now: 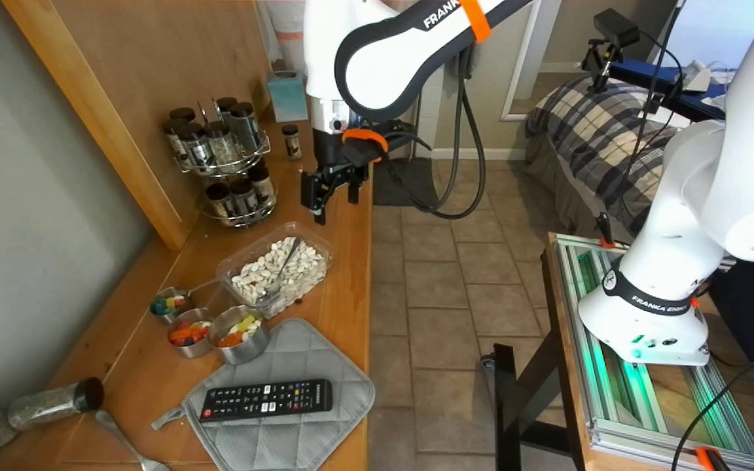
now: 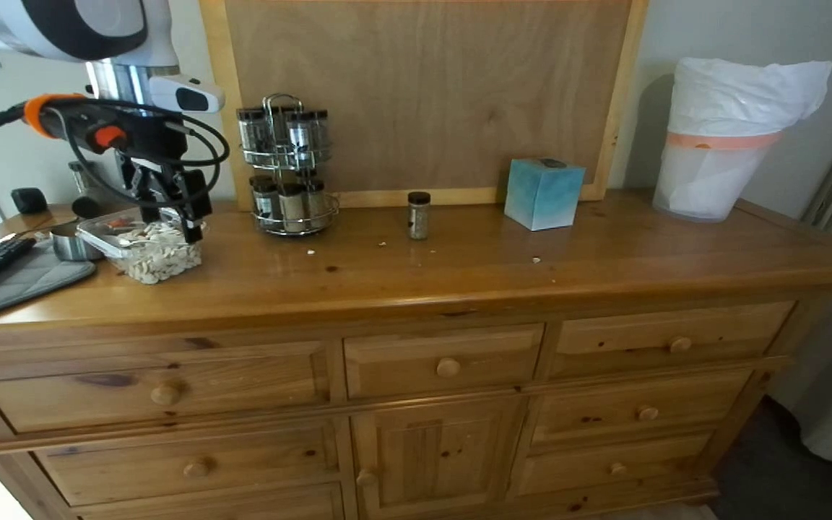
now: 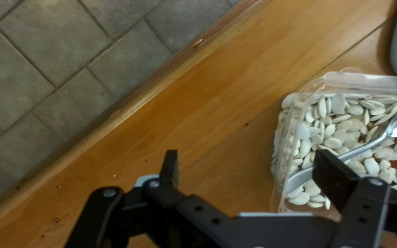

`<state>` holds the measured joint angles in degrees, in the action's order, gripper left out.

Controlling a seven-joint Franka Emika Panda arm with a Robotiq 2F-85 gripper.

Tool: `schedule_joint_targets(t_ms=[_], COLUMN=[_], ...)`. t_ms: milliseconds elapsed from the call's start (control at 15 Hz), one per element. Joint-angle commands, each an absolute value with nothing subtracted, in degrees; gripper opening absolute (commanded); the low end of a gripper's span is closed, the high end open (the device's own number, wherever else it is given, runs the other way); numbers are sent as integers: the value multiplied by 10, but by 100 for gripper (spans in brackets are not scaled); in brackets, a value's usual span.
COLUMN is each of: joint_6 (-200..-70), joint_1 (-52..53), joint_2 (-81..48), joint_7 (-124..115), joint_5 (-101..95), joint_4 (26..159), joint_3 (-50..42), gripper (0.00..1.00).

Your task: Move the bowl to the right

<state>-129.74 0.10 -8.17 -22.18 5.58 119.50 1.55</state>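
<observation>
I'm hovering w/ my gripper [image 3: 246, 165] spread wide, holding nothing, the clear bowl [image 3: 367, 82] of seeds [image 3: 345, 132] sitting on the desk [image 1: 344, 314] nr the pot holder [image 1: 302, 360], so I'm prob at pre-grasp step, next needing to straddle the bowl's wall, lower, pinch & shift it right.

My arm [image 1: 403, 62] says FRANK right up to an orange strap [image 1: 476, 19], the black band [image 1: 653, 303] on my base [image 1: 645, 337] reads FRANKA plus a blurry EMI-something, and the remote [image 1: 266, 400] says SAMSUNG. Jar labels [image 1: 201, 154]? Too tiny to read.
</observation>
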Motion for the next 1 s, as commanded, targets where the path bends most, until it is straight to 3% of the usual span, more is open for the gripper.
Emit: schedule_joint_targets(t_ms=[0, 933], joint_6=[-1296, -1314], joint_1=[7, 6], joint_2=[-81, -100], joint_7=[-221, -182], joint_5=[57, 129], joint_4=[1194, 1193], joint_3=[7, 16], gripper=[100, 100])
